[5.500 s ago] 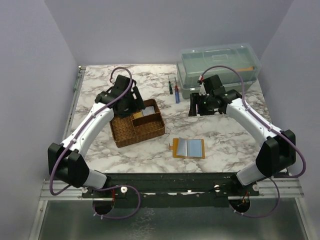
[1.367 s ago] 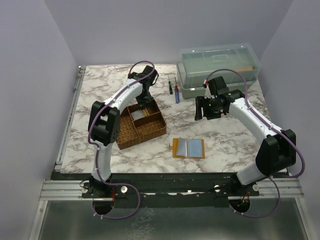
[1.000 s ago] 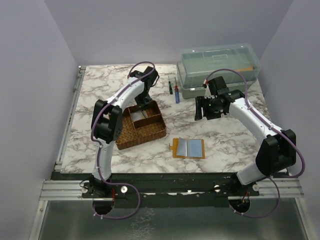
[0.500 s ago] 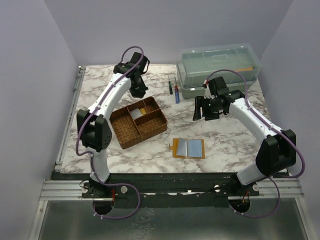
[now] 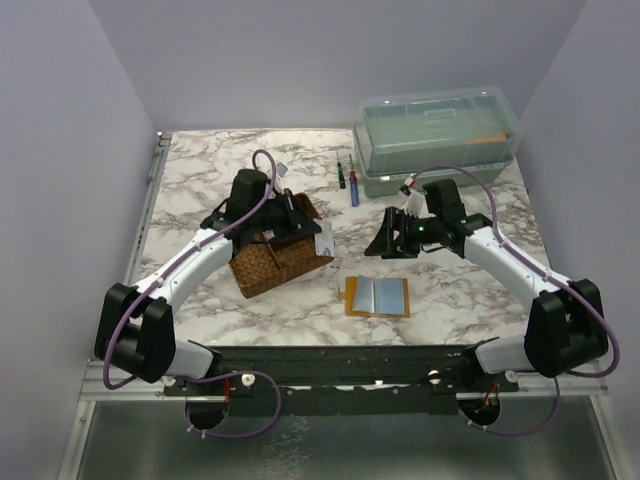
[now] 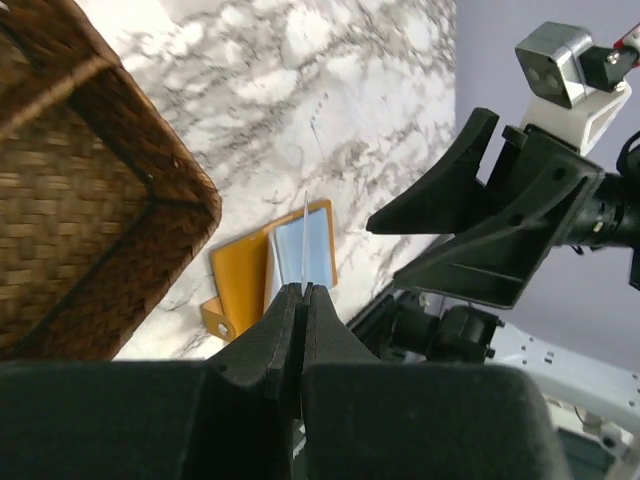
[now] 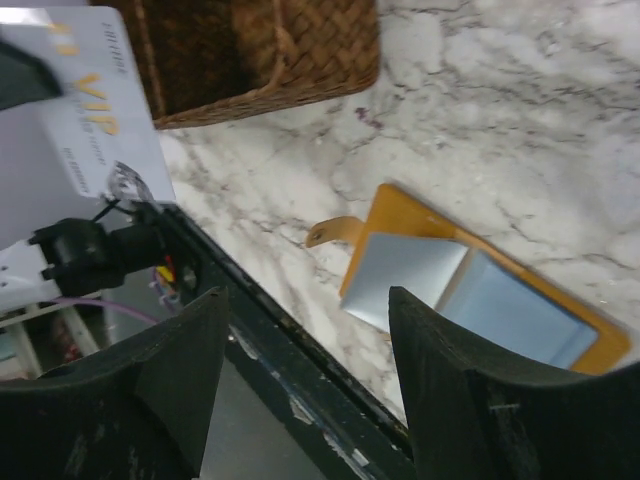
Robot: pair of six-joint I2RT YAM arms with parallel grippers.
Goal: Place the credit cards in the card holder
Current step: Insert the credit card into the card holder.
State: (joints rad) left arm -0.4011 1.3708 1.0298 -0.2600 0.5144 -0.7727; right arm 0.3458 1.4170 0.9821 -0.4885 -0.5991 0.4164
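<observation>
Credit card (image 7: pixel 90 100) now lifted out of woven tray (image 5: pixel 270 265), pinched in closed left gripper (image 6: pixel 303 290), brought near right gripper (image 5: pixel 378 243), which is wide open and empty. Card holder (image 5: pixel 377 296) lies open on table, just below both; handover or insertion probably next.

Tabletop layout
Card holder (image 5: pixel 377 297) lay on the table (image 5: pixel 200 180); woven tray (image 5: pixel 265 268) at its ten o'clock, screwdrivers (image 5: pixel 354 190) at twelve, lidded box (image 5: pixel 440 125) at one.

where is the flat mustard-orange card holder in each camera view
top external: the flat mustard-orange card holder lies open, centre, right of the brown woven tray.
left wrist: card holder lower centre.
right wrist: card holder right of centre.
shared landmark: that tray, near it in all three.
</observation>
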